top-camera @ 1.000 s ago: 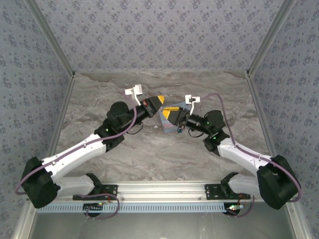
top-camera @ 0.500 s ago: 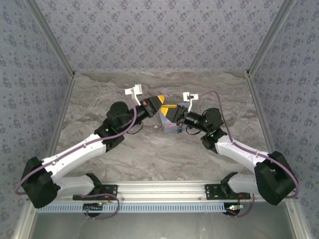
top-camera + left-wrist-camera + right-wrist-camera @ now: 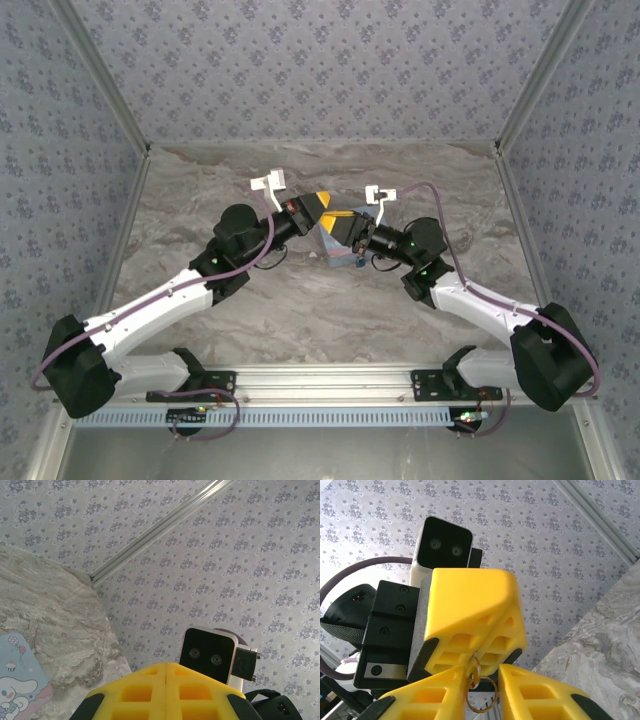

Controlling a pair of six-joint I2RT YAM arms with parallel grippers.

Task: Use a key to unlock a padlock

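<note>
At the bottom of the right wrist view, the right tool (image 3: pixel 482 674) has its fingers standing apart. Whether they clamp anything below the frame edge cannot be told. Two linked brass rings (image 3: pixel 470 681) hang in that gap. Just beyond, at frame centre, the left tool (image 3: pixel 479 654) is pressed together, pinching the part that carries the rings. This is judged to be the key. Its blade and the padlock cannot be made out. Only the key is judged to lie at this meeting point, above the tin (image 3: pixel 17 680).

Hazards:
- A thin key held only at its head may twist or slip if the tools are not in line.
- The loose rings may snag a fingertip.
- A dropped key would be hard to find on the veined pattern.
- The two tools are close enough to collide.

The worktop (image 3: pixel 50 600) is grey marble-patterned and flat, at the left of the left wrist view. Behind it stand patterned walls (image 3: pixel 225 555) joined by an aluminium rail (image 3: pixel 160 527).
</note>
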